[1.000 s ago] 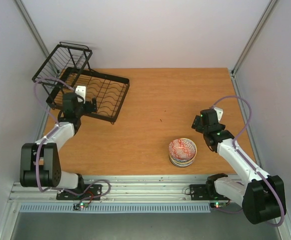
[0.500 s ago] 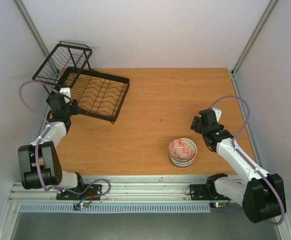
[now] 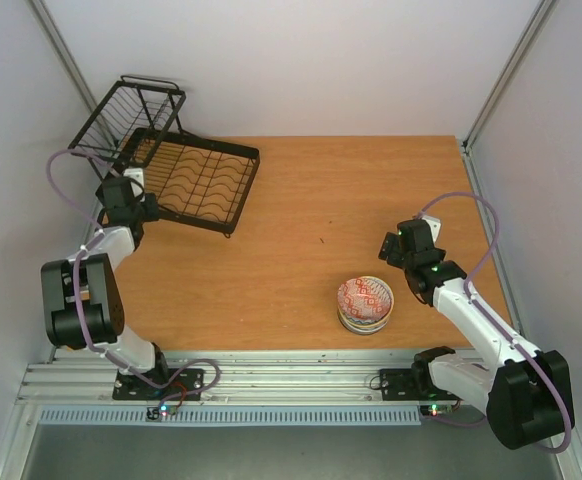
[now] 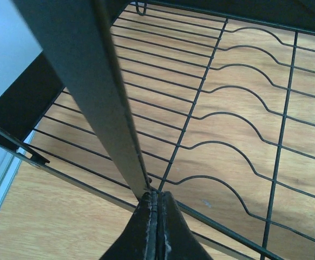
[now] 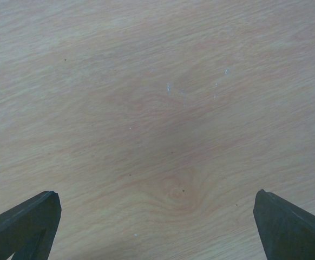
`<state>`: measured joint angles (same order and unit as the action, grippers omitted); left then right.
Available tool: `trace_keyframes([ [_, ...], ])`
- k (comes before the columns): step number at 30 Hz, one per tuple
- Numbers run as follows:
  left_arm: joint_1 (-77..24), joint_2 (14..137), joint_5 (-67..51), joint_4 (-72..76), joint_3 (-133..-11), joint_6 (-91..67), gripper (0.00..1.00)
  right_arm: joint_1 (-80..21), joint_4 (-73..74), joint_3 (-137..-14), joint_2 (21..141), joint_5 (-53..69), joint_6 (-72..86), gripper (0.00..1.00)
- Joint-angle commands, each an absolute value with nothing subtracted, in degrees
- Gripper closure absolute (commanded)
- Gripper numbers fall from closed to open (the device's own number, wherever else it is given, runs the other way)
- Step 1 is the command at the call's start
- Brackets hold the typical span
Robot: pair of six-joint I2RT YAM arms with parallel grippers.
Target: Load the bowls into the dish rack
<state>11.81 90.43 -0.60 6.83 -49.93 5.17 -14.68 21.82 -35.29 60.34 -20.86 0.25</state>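
Left wrist view showed the left hand (image 4: 156, 230) pinching a frame bar of the dish rack (image 4: 95, 86), far left on the worktop (image 3: 311, 200). The right hand (image 5: 155, 200) hung spread near the stacked bowls (image 3: 365, 303). Dragging the rack slowly would likely avoid tipping it.

A wood-grain desk (image 3: 311, 210) of orange-brown tone is enclosed by plain white panels: a back wall (image 3: 301, 60), a left side wall (image 3: 6, 130) and a right side wall (image 3: 561, 170). Slanting metal posts (image 3: 61, 55) are set at the far corners. A ribbed metal rail (image 3: 301, 372) is fixed along the near edge, with a white slotted strip (image 3: 251, 415) below it. Soft, even light is cast, and small pale scuffs (image 5: 168, 85) are seen in the wood.
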Motion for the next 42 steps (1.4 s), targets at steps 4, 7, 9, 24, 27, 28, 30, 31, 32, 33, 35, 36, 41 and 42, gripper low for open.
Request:
trace_keyframes([
  [4, 11.78, 84.55, -5.41, 4.25, -48.15, 7.41, 1.0, -15.38, 20.08, -35.06, 60.48, -20.82, 0.95, 0.01],
  [7, 11.78, 80.91, -8.56, -0.56, -46.75, 9.48, 1.0, -15.47, 19.85, -35.16, 60.83, -20.74, 0.93, 0.01],
  [9, 11.78, 78.57, -10.96, -4.51, -46.21, 11.32, 1.0, -15.55, 19.57, -35.16, 60.91, -20.45, 1.09, 0.01],
  [24, -1.73, 75.58, -14.81, -18.34, -50.28, 15.41, 1.0, -18.07, 19.26, -36.2, 62.31, -20.58, 0.93, 0.01],
  [27, -6.19, 80.41, -11.37, -18.76, -54.39, 14.72, 0.99, -18.28, 19.93, -36.08, 61.5, -21.47, 0.97, 0.01],
  [28, -7.17, 82.61, -9.86, -19.0, -56.29, 14.73, 0.99, -18.31, 19.98, -35.93, 61.17, -21.65, 0.97, 0.01],
  [30, -8.65, 87.84, -7.04, -20.44, -61.0, 14.97, 0.95, -18.34, 20.04, -35.78, 60.99, -21.74, 0.89, 0.01],
  [31, -9.16, 90.81, -5.54, -20.95, -63.48, 15.19, 0.95, -18.3, 20.1, -35.77, 61.01, -21.71, 0.95, 0.01],
  [32, -9.47, 93.75, -4.19, -21.82, -65.85, 15.28, 0.96, -18.29, 20.19, -35.77, 61.19, -21.82, 0.89, 0.01],
  [33, -9.65, 97.19, -3.05, -22.66, -68.35, 15.22, 0.99, -18.3, 20.4, -35.93, 61.4, -22.03, 0.88, 0.01],
  [35, -9.95, 102.39, -0.96, -24.5, -72.87, 15.16, 0.99, -18.34, 21.0, -36.07, 61.55, -22.69, 0.96, 0.01],
  [36, -10.08, 104.61, -0.32, -25.45, -74.99, 15.25, 0.99, -18.39, 21.15, -36.12, 61.47, -23.0, 0.97, 0.01],
  [41, -12.08, 112.25, 4.86, -31.66, -83.13, 16.6, 0.99, -18.37, 21.18, -35.95, 61.46, -24.19, 1.07, 0.01],
  [42, -12.86, 112.59, 6.05, -32.4, -83.37, 17.24, 1.0, -18.37, 21.25, -36.01, 61.63, -24.5, 1.2, 0.01],
])
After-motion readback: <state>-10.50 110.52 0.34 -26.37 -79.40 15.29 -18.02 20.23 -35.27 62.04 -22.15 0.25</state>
